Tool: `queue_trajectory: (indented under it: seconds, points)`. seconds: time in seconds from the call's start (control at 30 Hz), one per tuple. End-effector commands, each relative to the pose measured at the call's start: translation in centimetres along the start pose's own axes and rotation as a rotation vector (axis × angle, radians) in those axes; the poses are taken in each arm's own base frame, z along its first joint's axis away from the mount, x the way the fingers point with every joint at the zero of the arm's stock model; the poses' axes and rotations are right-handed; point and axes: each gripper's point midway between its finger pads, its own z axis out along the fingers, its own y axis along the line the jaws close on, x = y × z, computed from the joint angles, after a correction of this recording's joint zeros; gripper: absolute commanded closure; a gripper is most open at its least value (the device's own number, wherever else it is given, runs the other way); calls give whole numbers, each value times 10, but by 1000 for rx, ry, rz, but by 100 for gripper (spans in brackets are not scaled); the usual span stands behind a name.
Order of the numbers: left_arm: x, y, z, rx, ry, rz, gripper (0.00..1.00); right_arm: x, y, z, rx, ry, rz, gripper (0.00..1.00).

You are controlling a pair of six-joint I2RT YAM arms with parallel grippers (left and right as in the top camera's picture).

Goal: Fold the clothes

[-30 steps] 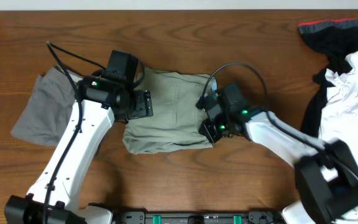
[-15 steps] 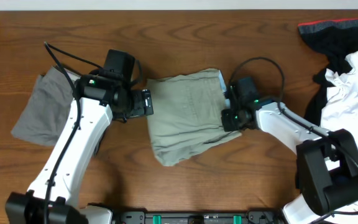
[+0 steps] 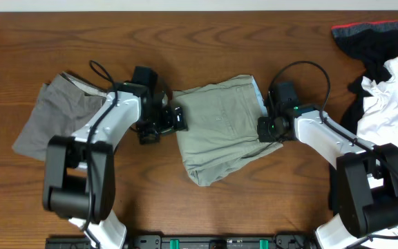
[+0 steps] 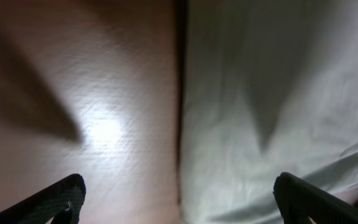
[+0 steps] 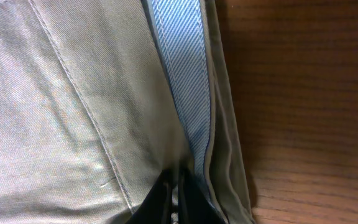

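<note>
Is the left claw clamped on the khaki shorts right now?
No, the left claw is open, its fingers spread wide over the khaki shorts edge.

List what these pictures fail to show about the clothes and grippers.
- Overhead: grey shorts partly under the left arm; white T-shirt and black garment cut by the right edge.
- Left wrist: blurred; left gripper open, fingers cut by the bottom edge; contact with khaki shorts unclear.
- Right wrist: right gripper pinches the shorts; layers caught are hidden between its fingers.

White printed T-shirt (image 3: 390,104) cut off at right edge, pale khaki cotton shorts (image 4: 278,93) blurred in left wrist view, right gripper (image 5: 174,186) largely cropped, seemingly pinching cloth.
</note>
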Motion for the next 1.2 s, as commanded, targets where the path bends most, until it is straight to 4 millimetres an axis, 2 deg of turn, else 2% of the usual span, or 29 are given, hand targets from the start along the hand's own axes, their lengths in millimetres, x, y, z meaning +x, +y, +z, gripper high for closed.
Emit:
queue_trajectory:
  seconds: [0.0, 0.17, 0.23, 0.27, 0.33, 0.37, 0.43, 0.47, 0.53, 0.6, 0.7, 0.77, 0.9, 1.0, 1.17]
  points:
    - [0, -9, 14, 89, 48, -1, 2, 32, -45, 21, 182, 98, 42, 93]
    - [-9, -9, 24, 101, 35, 8, 2, 32, -45, 21, 182, 99, 29, 93]
    - [-7, -8, 25, 98, 43, 7, 20, 30, -45, 20, 181, 99, 23, 94]
    - [-5, -8, 25, 95, 51, 10, 25, 30, -43, 18, 167, 107, 28, 96]
    - [3, -5, 25, 83, 78, 13, 39, 31, -22, 6, 47, 143, 33, 99]
    - [6, -4, 25, 78, 91, 21, 45, 31, -2, -5, -68, 151, -7, 98]
    - [12, -1, 24, 68, 112, 52, 46, 26, 37, -35, -283, 107, -100, 99]
    - [13, 0, 24, 67, 116, 63, 46, 23, 46, -48, -329, 73, -117, 98]
    - [13, 0, 24, 66, 118, 65, 46, 14, 58, -77, -371, -8, -104, 99]
    - [13, 0, 24, 67, 118, 65, 46, 12, 65, -95, -405, -40, -64, 98]
    - [15, 0, 24, 66, 123, 63, 48, 33, 89, -112, -540, 49, -12, 98]
    - [15, 0, 24, 65, 125, 62, 46, 52, 93, -106, -529, 134, 16, 98]
    - [14, -1, 22, 66, 122, 67, 20, 70, 79, -77, -394, 203, 85, 98]
    - [14, -5, 14, 70, 115, 90, 17, 72, 66, -53, -316, 218, 126, 97]
    - [9, -19, -12, 89, 58, 157, 12, 87, 29, -10, -121, 305, 185, 99]
